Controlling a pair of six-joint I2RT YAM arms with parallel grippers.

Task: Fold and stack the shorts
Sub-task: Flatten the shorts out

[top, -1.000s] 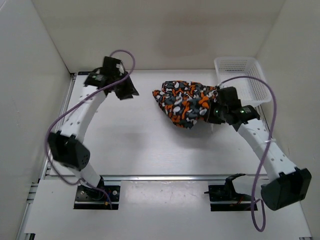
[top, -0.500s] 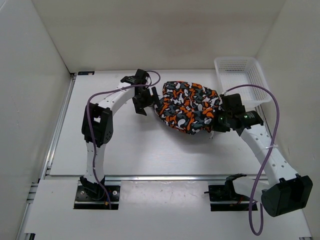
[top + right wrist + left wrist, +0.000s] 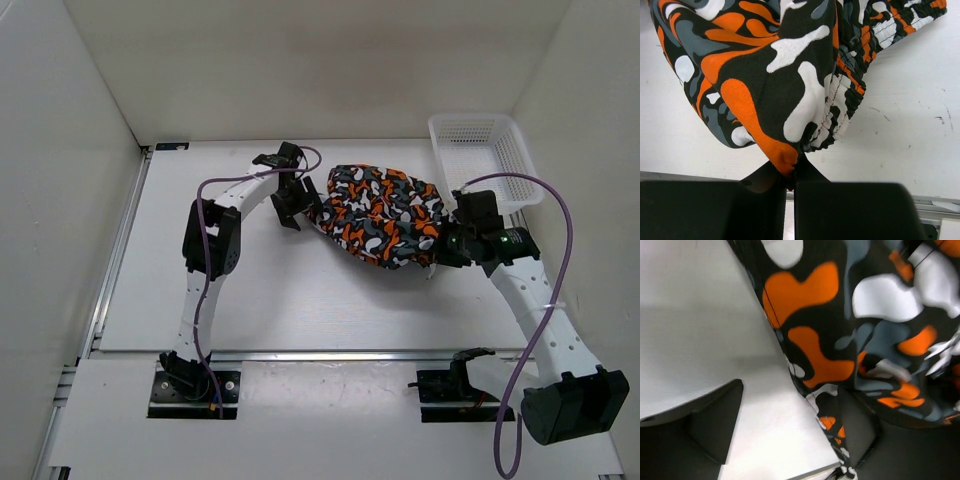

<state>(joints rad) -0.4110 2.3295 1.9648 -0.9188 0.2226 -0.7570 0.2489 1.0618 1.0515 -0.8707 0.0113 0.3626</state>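
Observation:
The shorts (image 3: 380, 212), printed in orange, white, black and grey blotches, lie bunched in a rounded heap on the table's far middle. My right gripper (image 3: 443, 247) is shut on their near right edge. In the right wrist view the jaws (image 3: 792, 167) pinch an orange fold beside the gathered waistband (image 3: 840, 107), and the cloth hangs up from them. My left gripper (image 3: 296, 203) is open at the shorts' left edge. In the left wrist view (image 3: 792, 392) the fabric (image 3: 840, 315) fills the right side, its edge against the right finger (image 3: 857, 432). The left finger (image 3: 715, 425) is over bare table.
A white mesh basket (image 3: 478, 152) stands at the back right corner, just behind the right gripper. White walls close in the table on the left, back and right. A metal rail (image 3: 320, 355) runs along the near edge.
My left arm came down and a little right to the shorts' left edge. My right gripper drew the shorts a little right and nearer, and the heap spread wider.

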